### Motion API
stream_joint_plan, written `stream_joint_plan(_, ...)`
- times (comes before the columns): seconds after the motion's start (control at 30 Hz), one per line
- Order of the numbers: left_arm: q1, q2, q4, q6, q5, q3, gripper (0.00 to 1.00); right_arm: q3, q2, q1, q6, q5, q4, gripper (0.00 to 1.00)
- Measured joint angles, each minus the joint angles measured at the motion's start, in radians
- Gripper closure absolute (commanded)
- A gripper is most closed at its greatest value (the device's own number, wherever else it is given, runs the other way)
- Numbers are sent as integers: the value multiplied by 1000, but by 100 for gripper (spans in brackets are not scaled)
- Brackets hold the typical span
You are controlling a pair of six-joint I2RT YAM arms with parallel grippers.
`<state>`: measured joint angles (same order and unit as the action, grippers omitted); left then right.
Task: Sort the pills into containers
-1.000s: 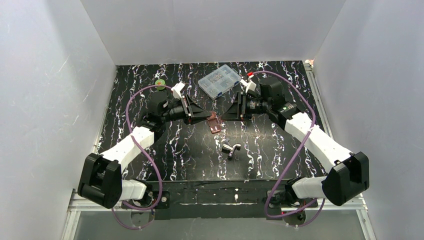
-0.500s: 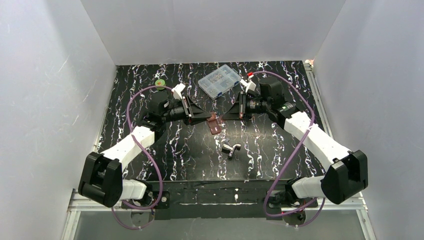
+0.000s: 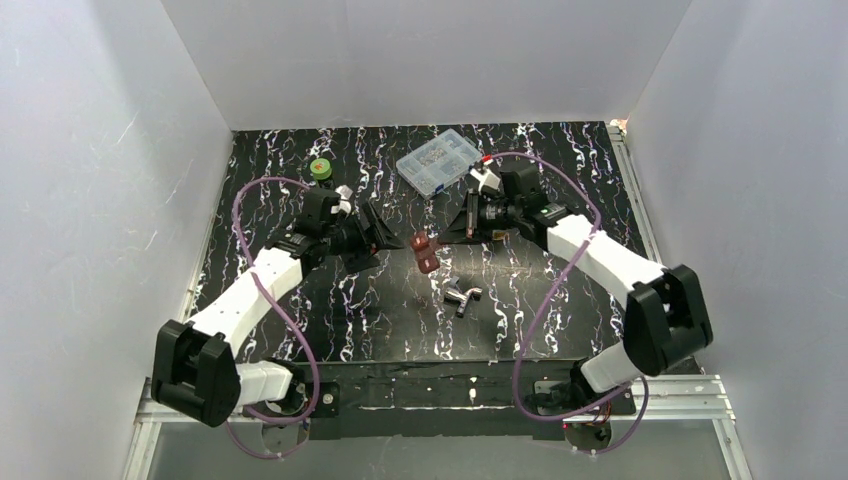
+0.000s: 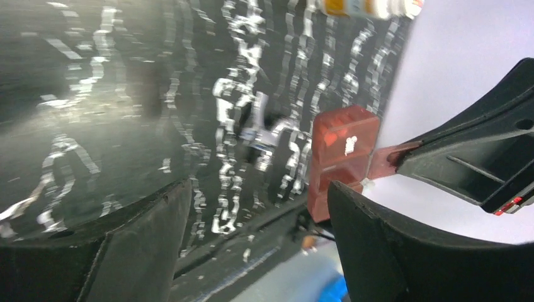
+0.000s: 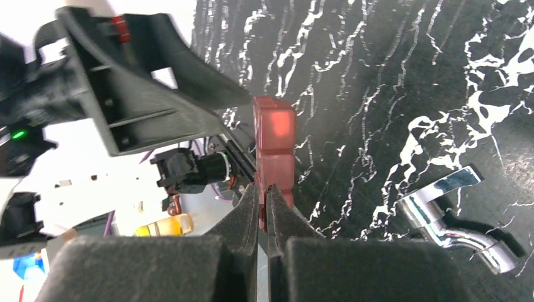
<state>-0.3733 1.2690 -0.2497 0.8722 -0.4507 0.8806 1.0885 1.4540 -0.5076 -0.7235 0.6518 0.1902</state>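
Pinched by its thin tab between the pressed-together fingers of the right gripper [image 3: 445, 236]: a translucent red plastic box [image 3: 424, 251] of two cells, over the middle of the black, white-veined tabletop [image 3: 380, 320]. Just left of it, spread wide and gripping nothing, the left gripper [image 3: 385, 239], close beside the box but apart from it. Upright near the far left corner, just beyond the left arm: a small dark round bottle with a bright green cap [image 3: 320, 170]. Toward the far edge, behind the grippers, a clear plastic compartment case [image 3: 438, 160]. Nearer the arm bases, a bent chrome metal piece [image 3: 460, 297] lying on the tabletop
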Motion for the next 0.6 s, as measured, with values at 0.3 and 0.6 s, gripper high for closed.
stream_joint_plan(0.3,29,-114,-233,-89,253,61,19,-7,241,-95,-60,-54,-124,99)
stream_joint_plan(0.6,32,-117,-280,-121,278,68,19,4,400,-185,-85,-156,-164,99)
